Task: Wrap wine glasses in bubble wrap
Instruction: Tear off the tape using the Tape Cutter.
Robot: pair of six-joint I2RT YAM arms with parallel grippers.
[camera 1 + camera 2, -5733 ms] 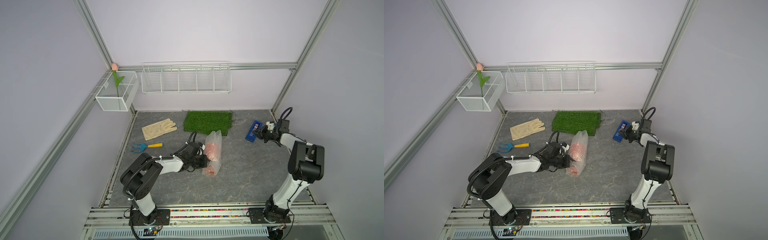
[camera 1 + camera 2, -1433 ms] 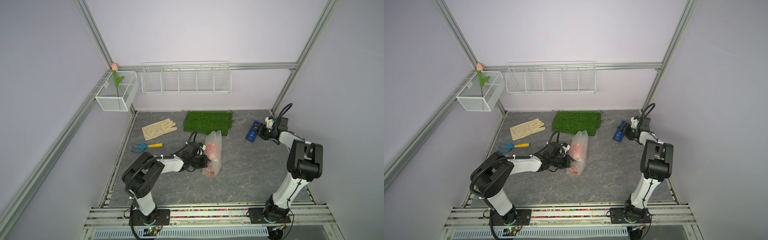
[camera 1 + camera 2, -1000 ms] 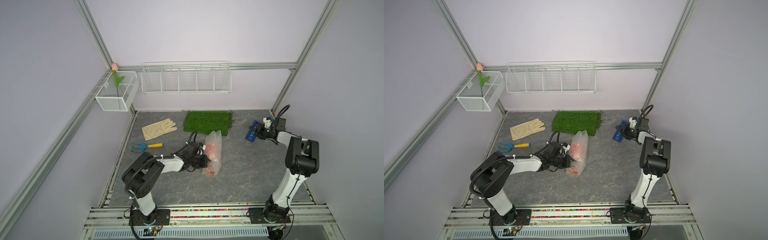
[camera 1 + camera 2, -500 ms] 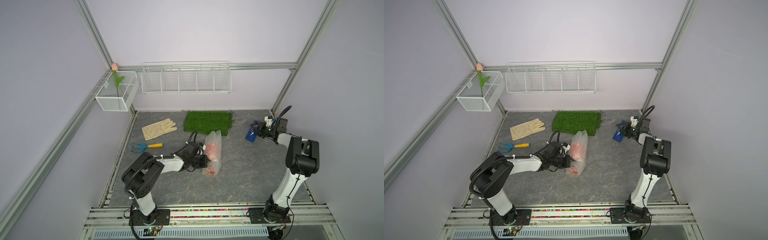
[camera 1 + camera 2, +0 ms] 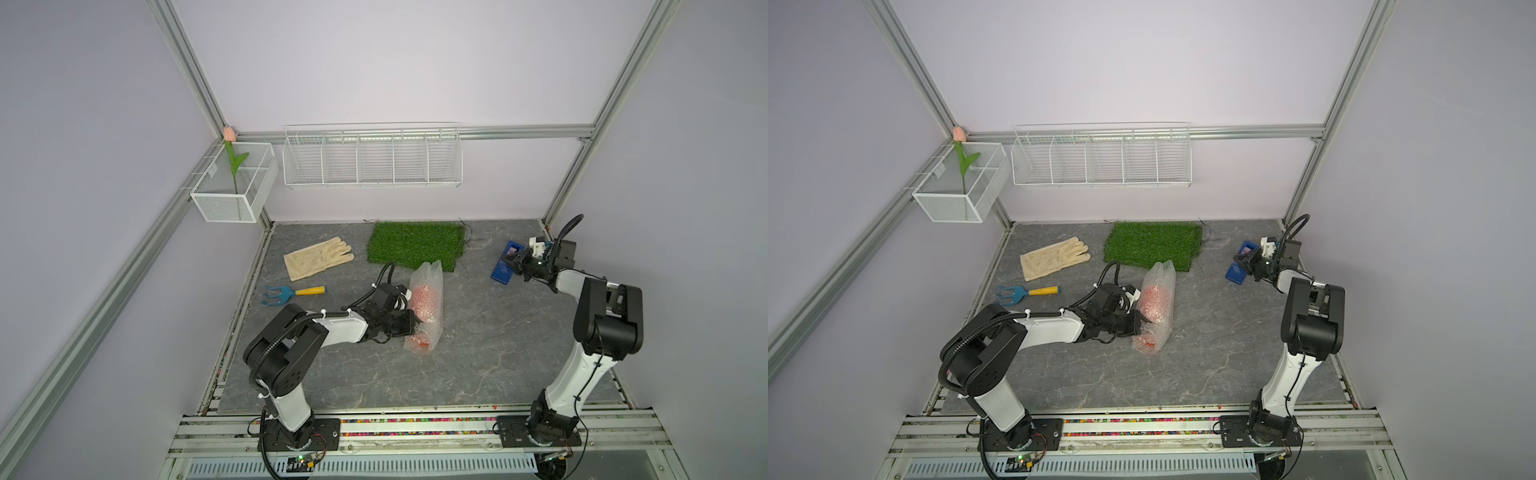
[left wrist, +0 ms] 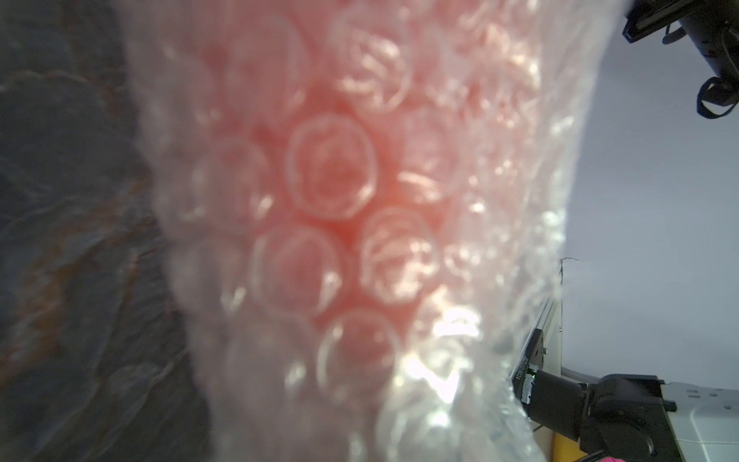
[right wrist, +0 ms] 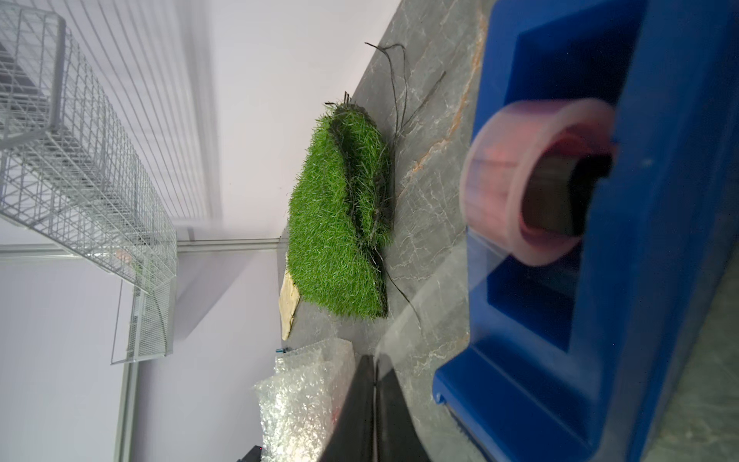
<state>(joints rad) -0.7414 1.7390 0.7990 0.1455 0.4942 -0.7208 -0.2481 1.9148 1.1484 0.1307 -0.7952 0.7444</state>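
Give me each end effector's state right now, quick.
Left end effector: closed on the bubble wrap around the glass.
Right end effector: closed, pinching the tape strip running from the blue dispenser.

goblet (image 5: 423,296): red-orange, lying on its side inside the wrap, cup toward the back edge, foot toward the front edge.
bubble wrap (image 5: 430,272): clear, rolled around the goblet, mid-table (image 5: 478,353), overhanging the cup end.

The left arm (image 5: 340,328) stretches low and forward, wrist rolled sideways; the left tool (image 5: 411,322) points rightward, its jaw gap unclear. The right arm (image 5: 606,307) reaches far ahead, elbow high, the right tool (image 5: 510,263) closed, fingers (image 7: 360,400) pressed together.
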